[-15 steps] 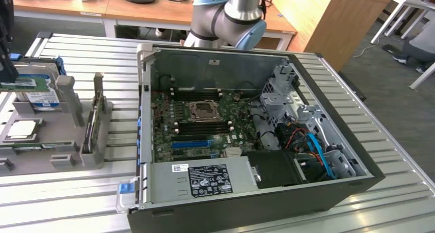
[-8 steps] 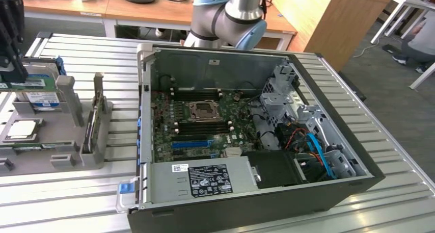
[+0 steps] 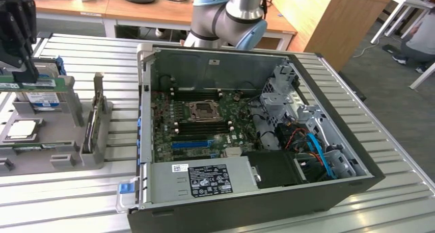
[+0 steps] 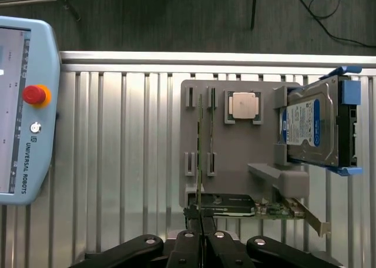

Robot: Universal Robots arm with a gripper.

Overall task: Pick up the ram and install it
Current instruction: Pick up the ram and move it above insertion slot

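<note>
The ram (image 3: 58, 82), a thin green stick, sits between the fingers of my black gripper (image 3: 26, 76) at the exterior view's left, over the grey parts holder (image 3: 64, 151). It hangs level above the holder's narrow slots, to the side of the hard drive. In the wrist view the ram (image 4: 200, 156) is edge-on, a thin line running out from my gripper (image 4: 200, 235), which is shut on it, in line with the holder's narrow slots (image 4: 200, 97). The open computer case (image 3: 224, 54) lies to the right, its motherboard (image 3: 204, 126) exposed with long memory slots beside the processor socket (image 3: 203, 110).
The holder also carries a silver hard drive with a blue-white label (image 4: 314, 124), a square silver processor (image 4: 244, 106) and an expansion card (image 4: 235, 206). A teach pendant (image 4: 23, 103) lies on the slatted metal table (image 4: 129, 162). The case holds cables and a drive cage (image 3: 309, 136).
</note>
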